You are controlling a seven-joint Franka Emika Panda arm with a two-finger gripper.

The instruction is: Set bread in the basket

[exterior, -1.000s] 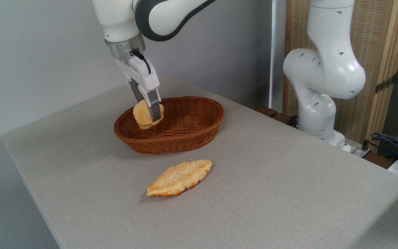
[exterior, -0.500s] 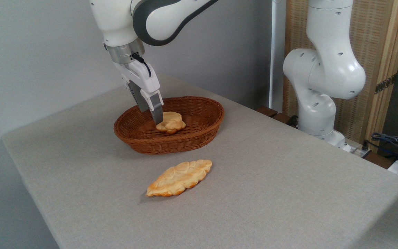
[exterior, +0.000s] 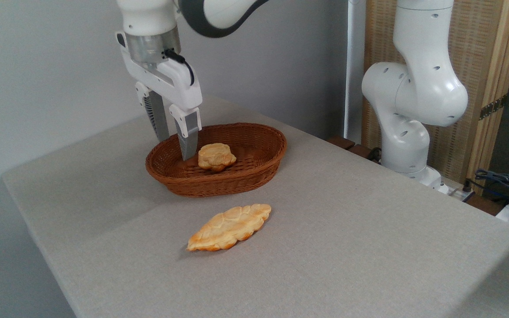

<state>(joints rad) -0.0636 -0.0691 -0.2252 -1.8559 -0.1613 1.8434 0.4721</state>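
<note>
The bread (exterior: 216, 156), a small round golden-orange bun with a cracked paler top, lies flat inside the basket (exterior: 254, 170), an oval brown woven wicker one with low sides, left of the frame's centre; it rests near the middle of the basket floor, clear of the wall, so the low rim is enough to keep it there; the white two-finger gripper (exterior: 175, 143) hangs just to the left of the bun with its jaws apart and nothing between them, its grey fingertips (exterior: 188, 148) pointing down at the basket's left end, one before the rim and one behind it; neither finger appears to touch the bun; the task looks done, and a straight rise seems the safe way out, since a sideways move could catch the wicker; the longer leaf-shaped ridged golden bread (exterior: 229, 227) lies on the grey cloth-covered table (exterior: 369, 247), below the basket and well apart from it.
</note>
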